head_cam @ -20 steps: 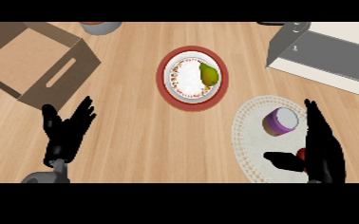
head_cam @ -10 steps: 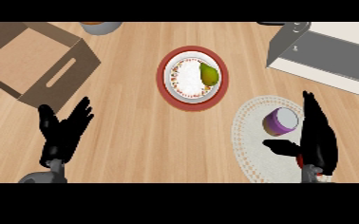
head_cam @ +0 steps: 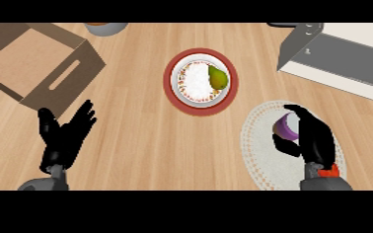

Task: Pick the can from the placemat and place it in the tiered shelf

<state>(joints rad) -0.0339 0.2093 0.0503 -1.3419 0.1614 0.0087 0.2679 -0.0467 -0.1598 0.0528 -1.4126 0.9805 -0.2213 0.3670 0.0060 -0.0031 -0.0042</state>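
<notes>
On the placemat [head_cam: 256,143], right hand [head_cam: 315,139] cups upright can [head_cam: 285,127]

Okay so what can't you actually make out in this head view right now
- Purple can on the white round placemat: partly covered by the right hand.
- Grey tiered shelf: cut off by the right edge.
- Grey bowl-like thing: cut off by the top.
- Brown cardboard box: cut off at left.

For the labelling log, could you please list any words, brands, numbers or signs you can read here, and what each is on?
None can be read.
The purple can, partly covered by the right hand, shows no label.
The cardboard box, plate and tiered shelf show no print.
</notes>
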